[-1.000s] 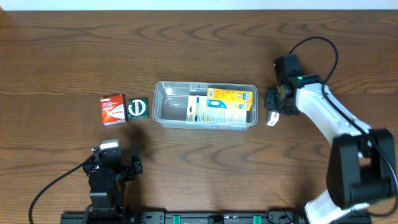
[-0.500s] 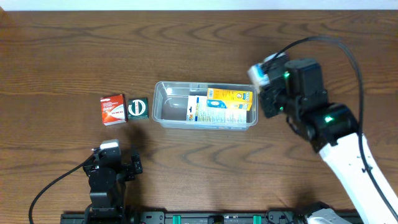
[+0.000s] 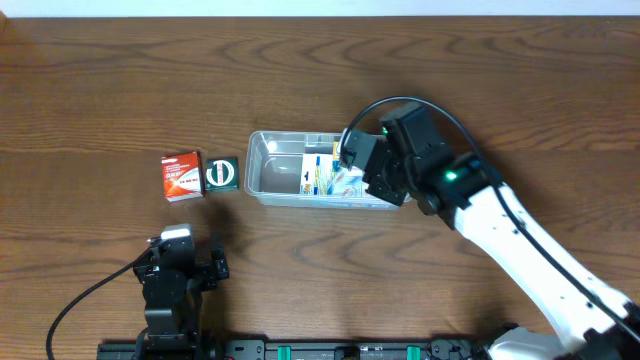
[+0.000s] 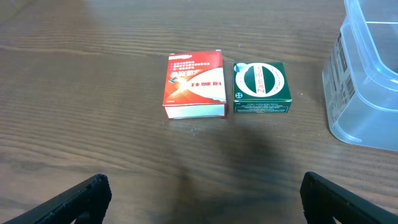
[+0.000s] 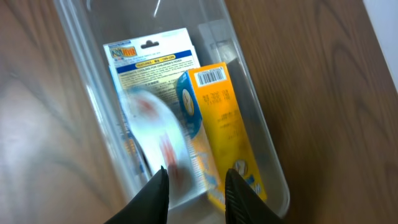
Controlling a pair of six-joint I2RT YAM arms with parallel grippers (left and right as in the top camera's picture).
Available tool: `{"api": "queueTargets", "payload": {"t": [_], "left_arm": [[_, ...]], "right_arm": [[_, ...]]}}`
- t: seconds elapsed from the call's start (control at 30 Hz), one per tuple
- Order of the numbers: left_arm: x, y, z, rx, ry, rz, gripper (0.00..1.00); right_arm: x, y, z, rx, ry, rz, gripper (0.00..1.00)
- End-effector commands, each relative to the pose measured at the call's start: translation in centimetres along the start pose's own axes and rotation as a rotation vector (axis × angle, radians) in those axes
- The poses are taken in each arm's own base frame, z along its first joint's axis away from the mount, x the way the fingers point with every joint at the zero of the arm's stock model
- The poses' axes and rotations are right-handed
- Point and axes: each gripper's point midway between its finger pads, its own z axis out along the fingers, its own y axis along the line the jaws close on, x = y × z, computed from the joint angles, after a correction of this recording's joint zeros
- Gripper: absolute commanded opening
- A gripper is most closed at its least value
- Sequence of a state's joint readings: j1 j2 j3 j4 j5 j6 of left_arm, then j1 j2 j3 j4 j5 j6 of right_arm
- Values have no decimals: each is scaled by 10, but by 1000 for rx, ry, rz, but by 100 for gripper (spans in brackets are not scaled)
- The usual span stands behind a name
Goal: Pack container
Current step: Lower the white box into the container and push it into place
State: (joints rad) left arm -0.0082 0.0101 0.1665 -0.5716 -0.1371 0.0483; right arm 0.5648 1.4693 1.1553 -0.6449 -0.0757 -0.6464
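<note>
The clear plastic container [image 3: 262, 170] lies in the middle of the table and also shows in the right wrist view [image 5: 261, 137] and at the right edge of the left wrist view [image 4: 367, 93]. It holds a yellow box [image 5: 224, 118] and a white-and-blue box [image 5: 149, 62]. My right gripper [image 3: 358, 163] hovers over its right half, fingers [image 5: 196, 177] apart. A small white item with red print [image 5: 158, 146], blurred, is inside the container just ahead of the fingers. My left gripper [image 3: 186, 262] rests open and empty near the front edge, fingers [image 4: 202, 186] wide apart.
A red-and-white box [image 3: 183, 176] and a dark green box [image 3: 222, 174] lie side by side left of the container; both show in the left wrist view, red [image 4: 194, 84] and green [image 4: 261, 87]. The right arm crosses the table's right front.
My right gripper has carried the small white item from right of the container to above its right half. The item now sits blurred inside the container, free of the fingers. The left arm has not moved.
</note>
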Motion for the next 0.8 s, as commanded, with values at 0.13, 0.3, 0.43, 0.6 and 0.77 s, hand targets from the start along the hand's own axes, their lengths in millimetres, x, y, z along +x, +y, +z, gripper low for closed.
{"api": "queueTargets", "payload": {"t": [0.13,0.3,0.43,0.6,0.77], "left_arm": [[5,1,3,-5,10,-9,98],[5,1,3,-5,10,-9,98],[5,1,3,-5,10,-9,98],[5,1,3,-5,10,-9,98],[5,1,3,-5,10,-9,98]], "right_arm": [[6,-11,30,25,52,-164,27],[-19,-26,22,97,-51,-72,35],[-55,-36,13,100,-229,196,39],[-67,-34,12,52,-286,464,41],[-88,-12,11,-15,-334,423,43]]}}
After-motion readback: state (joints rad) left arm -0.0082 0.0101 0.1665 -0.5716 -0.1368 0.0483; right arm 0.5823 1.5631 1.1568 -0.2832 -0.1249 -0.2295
